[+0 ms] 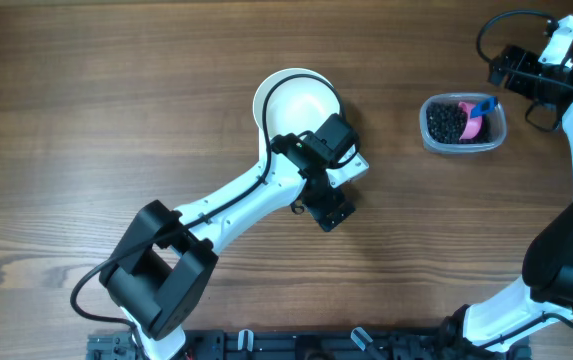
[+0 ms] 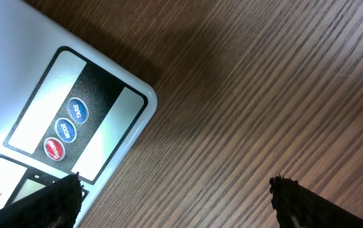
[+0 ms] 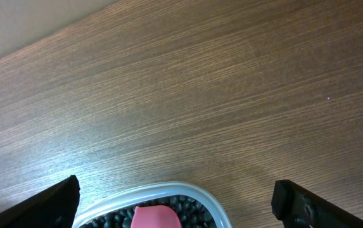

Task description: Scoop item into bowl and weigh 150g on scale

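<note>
My left gripper (image 2: 175,201) hangs with jaws wide apart over the button corner of the scale (image 2: 61,107), blocking the overhead view of it. The white bowl (image 1: 298,100) sits just beyond. The right gripper (image 3: 175,189), jaws also spread, hovers by the clear tub (image 1: 463,148) of black beans (image 1: 444,122) and pink scoop (image 1: 476,126). The table (image 1: 116,100) is brown wood-grain.
</note>
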You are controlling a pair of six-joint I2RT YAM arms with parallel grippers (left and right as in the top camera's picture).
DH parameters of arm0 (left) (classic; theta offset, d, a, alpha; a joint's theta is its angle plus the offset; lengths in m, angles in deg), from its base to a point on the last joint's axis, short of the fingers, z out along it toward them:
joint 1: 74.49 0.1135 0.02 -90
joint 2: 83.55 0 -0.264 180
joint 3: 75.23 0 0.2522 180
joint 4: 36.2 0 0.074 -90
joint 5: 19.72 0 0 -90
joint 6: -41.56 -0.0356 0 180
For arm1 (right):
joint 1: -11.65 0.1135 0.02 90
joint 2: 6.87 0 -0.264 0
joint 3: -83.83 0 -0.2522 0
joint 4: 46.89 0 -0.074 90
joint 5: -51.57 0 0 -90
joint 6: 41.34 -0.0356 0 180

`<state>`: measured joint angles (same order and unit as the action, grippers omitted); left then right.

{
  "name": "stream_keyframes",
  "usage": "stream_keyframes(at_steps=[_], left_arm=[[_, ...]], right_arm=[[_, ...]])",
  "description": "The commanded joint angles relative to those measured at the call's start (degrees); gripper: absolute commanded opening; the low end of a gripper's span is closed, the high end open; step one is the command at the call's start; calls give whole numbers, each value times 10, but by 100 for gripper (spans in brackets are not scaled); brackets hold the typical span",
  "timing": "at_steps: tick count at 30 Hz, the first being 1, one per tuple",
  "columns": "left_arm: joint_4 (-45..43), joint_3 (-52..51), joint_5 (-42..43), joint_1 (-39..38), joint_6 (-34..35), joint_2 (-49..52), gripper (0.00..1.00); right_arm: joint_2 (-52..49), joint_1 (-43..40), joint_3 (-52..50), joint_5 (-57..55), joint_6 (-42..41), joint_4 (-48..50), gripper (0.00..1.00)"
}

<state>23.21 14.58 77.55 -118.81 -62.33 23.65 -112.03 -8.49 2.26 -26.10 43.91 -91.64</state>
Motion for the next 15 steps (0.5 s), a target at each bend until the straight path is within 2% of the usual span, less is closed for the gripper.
stream_keyframes(at_steps=[1,15], left_arm=[[-1,3,-3,-5,-7,6,100],[-2,-1,17,-7,-9,26,100]], right_arm=[[-14,2,-4,-7,-6,2,100],[-14,2,-4,-7,-6,2,100]])
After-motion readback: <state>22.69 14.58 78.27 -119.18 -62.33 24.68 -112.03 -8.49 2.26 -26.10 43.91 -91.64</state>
